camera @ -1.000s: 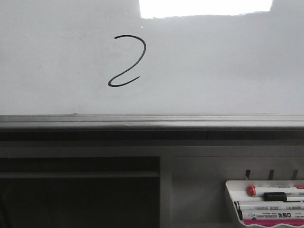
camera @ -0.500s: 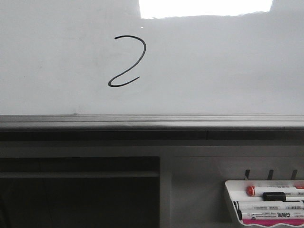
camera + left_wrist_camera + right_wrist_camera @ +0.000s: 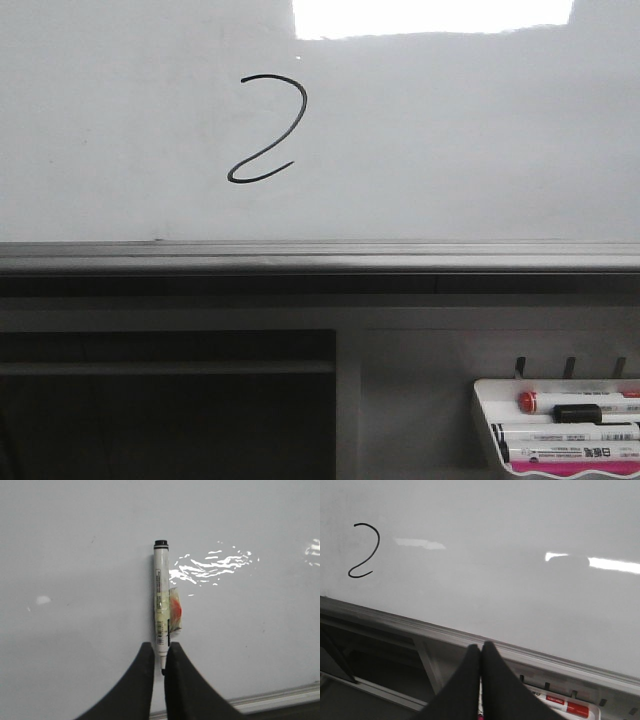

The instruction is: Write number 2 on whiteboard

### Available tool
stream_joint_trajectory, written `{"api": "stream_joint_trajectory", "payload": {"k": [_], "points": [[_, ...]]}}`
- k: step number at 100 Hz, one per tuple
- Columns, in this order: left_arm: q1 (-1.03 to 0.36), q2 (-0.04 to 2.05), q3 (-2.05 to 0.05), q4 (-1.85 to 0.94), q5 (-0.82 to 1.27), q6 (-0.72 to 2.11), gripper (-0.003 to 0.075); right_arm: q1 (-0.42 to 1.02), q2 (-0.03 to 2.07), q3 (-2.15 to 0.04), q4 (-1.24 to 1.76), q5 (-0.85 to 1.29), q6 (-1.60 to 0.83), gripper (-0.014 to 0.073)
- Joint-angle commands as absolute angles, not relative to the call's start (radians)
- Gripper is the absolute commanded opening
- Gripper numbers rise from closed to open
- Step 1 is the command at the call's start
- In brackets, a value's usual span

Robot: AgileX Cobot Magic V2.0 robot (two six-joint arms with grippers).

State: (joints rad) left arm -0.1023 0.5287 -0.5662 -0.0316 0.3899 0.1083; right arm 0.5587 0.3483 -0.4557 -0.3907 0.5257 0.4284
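A thin black number 2 [image 3: 268,130] is drawn on the upper left of the whiteboard [image 3: 450,140]. It also shows in the right wrist view [image 3: 365,550], far off to the side of my right gripper [image 3: 481,649], which is shut and empty below the board's rail. My left gripper [image 3: 160,652] is shut on the narrow end of a white marker [image 3: 161,595] with tape on its barrel. The marker points away from the gripper, in front of a bare part of the whiteboard [image 3: 75,555]. Neither gripper shows in the front view.
A grey metal rail [image 3: 320,258] runs under the board, with a dark opening [image 3: 170,410] below on the left. A white marker tray [image 3: 485,420] with several markers hangs at the lower right; it also shows in the right wrist view [image 3: 565,707].
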Motion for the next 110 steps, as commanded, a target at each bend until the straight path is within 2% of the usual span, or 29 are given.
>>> {"api": "stream_joint_trajectory", "payload": {"k": [1,9,53,69,103,110], "points": [[-0.108,0.530,-0.583,-0.132,0.299,0.087,-0.0020,0.552,0.355,-0.473,-0.408,0.436,0.432,-0.0073],[-0.108,0.530,-0.579,-0.200,0.297,0.087,-0.0020,0.552,0.355,-0.473,-0.408,0.442,0.432,-0.0073],[-0.113,0.507,-0.569,-0.197,0.295,0.087,-0.0020,0.552,0.355,-0.473,-0.408,0.442,0.432,-0.0073],[-0.105,0.353,-0.481,0.010,0.257,0.089,-0.0020,0.552,0.355,-0.473,-0.408,0.442,0.432,-0.0073],[-0.105,0.082,-0.031,-0.060,-0.213,0.081,-0.0020,0.552,0.355,-0.473,-0.408,0.442,0.432,-0.0073],[-0.103,0.050,0.016,-0.062,-0.232,0.081,-0.0020,0.552,0.355,-0.473,-0.408,0.442,0.432,-0.0073]]}}
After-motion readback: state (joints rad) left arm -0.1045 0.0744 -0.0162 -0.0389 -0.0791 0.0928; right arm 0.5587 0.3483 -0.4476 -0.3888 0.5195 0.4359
